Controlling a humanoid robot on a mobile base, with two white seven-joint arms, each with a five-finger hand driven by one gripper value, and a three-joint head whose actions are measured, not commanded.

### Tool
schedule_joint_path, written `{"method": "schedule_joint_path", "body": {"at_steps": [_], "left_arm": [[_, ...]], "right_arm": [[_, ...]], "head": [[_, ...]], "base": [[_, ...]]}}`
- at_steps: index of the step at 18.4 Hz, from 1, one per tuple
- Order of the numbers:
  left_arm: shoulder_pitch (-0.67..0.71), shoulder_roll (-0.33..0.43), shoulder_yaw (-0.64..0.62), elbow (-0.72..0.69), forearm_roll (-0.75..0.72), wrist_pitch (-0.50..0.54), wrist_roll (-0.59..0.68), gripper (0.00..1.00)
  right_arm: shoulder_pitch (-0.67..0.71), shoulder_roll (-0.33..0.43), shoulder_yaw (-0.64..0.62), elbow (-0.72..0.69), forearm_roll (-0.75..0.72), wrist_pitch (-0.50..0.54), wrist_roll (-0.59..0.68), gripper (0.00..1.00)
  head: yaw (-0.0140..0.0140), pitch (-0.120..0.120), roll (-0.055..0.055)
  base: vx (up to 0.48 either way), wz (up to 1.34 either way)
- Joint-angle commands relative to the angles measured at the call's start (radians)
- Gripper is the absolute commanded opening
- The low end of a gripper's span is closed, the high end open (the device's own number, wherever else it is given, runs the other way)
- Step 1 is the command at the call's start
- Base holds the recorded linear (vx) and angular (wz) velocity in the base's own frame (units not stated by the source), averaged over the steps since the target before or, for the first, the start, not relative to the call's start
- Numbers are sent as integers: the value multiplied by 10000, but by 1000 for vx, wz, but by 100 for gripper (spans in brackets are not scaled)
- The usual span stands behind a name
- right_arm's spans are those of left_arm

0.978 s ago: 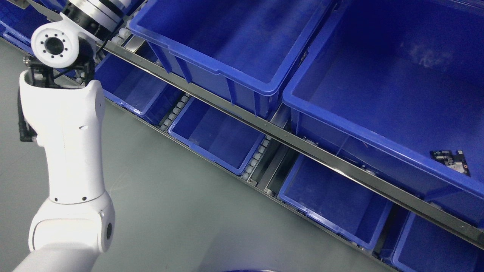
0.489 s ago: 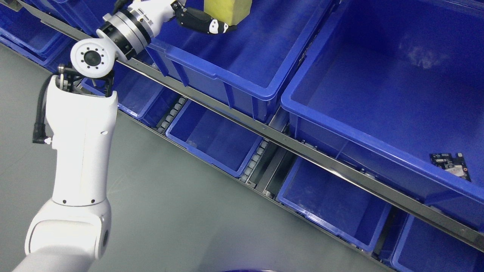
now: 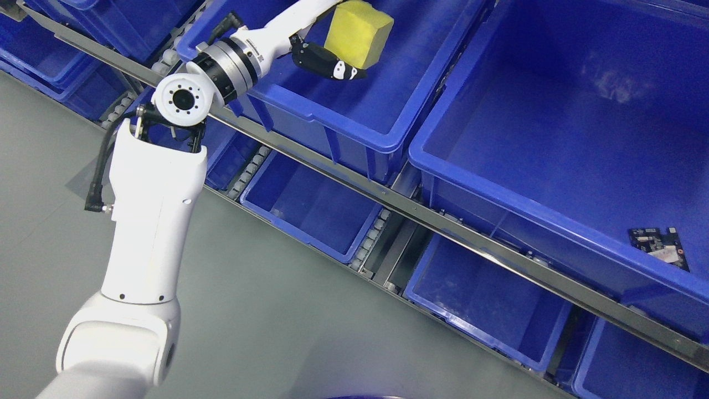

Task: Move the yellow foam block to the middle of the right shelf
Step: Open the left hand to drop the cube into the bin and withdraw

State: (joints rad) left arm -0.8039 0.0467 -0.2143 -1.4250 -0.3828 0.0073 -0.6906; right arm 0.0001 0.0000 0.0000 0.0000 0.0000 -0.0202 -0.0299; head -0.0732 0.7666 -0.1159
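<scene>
My left arm rises from the lower left and reaches up over the shelf. My left hand (image 3: 332, 52) is shut on a yellow foam block (image 3: 357, 33), with a black thumb under the block's lower edge. The block hangs in the air above the inside of a blue bin (image 3: 354, 119) at the top middle. Part of the hand runs out of the top of the picture. A larger blue bin (image 3: 498, 205) stands to the right of it on the same shelf level. My right arm does not show.
A small circuit board (image 3: 659, 248) lies in the large right bin's near right corner. A metal shelf rail (image 3: 443, 230) runs diagonally below the bins. Lower blue bins (image 3: 310, 202) (image 3: 487, 302) sit under it. Grey floor (image 3: 266, 321) lies at the lower left.
My left arm has swung to the right, bringing the hand and the yellow block down into view over the middle bin. The camera view has also shifted slightly.
</scene>
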Motion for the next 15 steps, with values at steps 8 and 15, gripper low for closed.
{"method": "schedule_joint_path", "body": {"at_steps": [8,15], "left_arm": [[-474,-293,684,475,3250,-166,5973,100],[138,-293,1436,-1285,6294,1383,7689,99]], "right_arm": [[230,-175,-123,-175,31,2,8,100],[245,-175,-123,-175,31,2,8,100]], "head": [[0,0,0],[0,0,0]], "base": [[0,0],[0,0]]}}
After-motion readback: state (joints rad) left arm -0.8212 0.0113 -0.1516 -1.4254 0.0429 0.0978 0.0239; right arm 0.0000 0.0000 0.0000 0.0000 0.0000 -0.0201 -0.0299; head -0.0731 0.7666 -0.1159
